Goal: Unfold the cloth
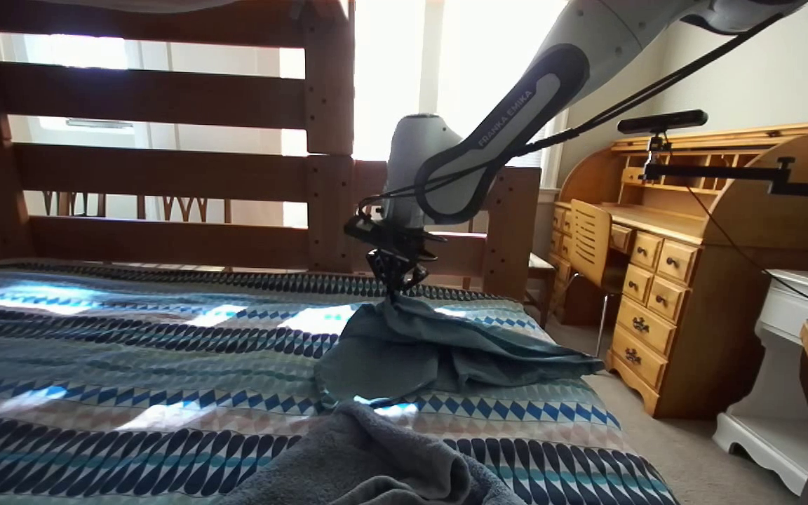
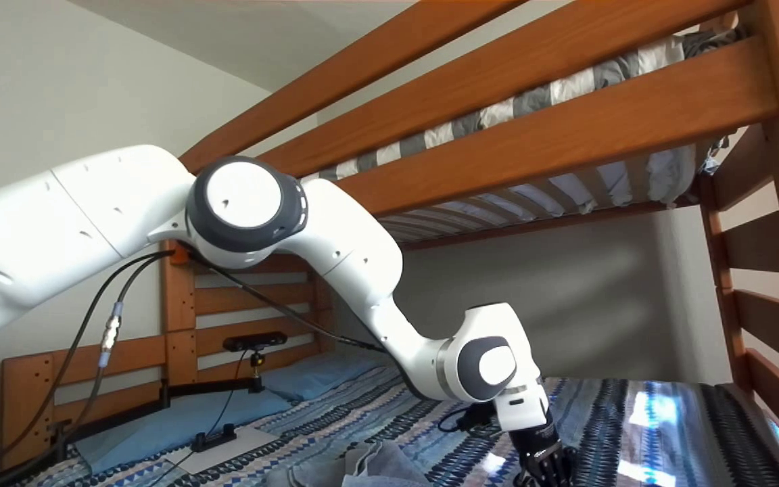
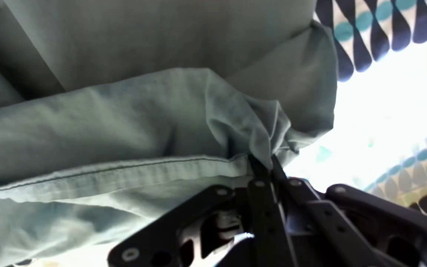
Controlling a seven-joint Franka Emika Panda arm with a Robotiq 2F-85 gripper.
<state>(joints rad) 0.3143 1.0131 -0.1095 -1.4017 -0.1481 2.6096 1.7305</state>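
1. The gripper (image 3: 263, 164), its jaws nearly together, pinches a gathered fold of the cloth (image 1: 376, 361).
2. In an exterior view, the cloth lies rumpled on the bedspread (image 1: 123, 351), raised at the grip, one point reaching the right edge.
3. Grey fabric (image 1: 390, 449) lies heaped nearer.
4. A desk (image 1: 723, 301) stands right.

Looks soft, matt and smoothly woven on the rumpled grey-green cloth (image 3: 98, 126), with a narrow, pale stitched fabric hem (image 3: 124, 178). Appears rough and fleecy on the folded grey fabric mound (image 1: 348, 456). Reads as matt printed fabric on the flat blue-and-white striped bedspread (image 1: 165, 337). Looks hard, smooth and plastic-like on the curved white robot arm (image 2: 352, 237). Appears matt on the black jointed gripper (image 3: 265, 165), broken by round, shiny metal screw heads (image 3: 130, 254). Shows smooth, faintly shiny wood on the honey-coloured roll-top desk (image 1: 762, 217), smooth wood again on the orange-brown slatted bed frame (image 2: 565, 135).
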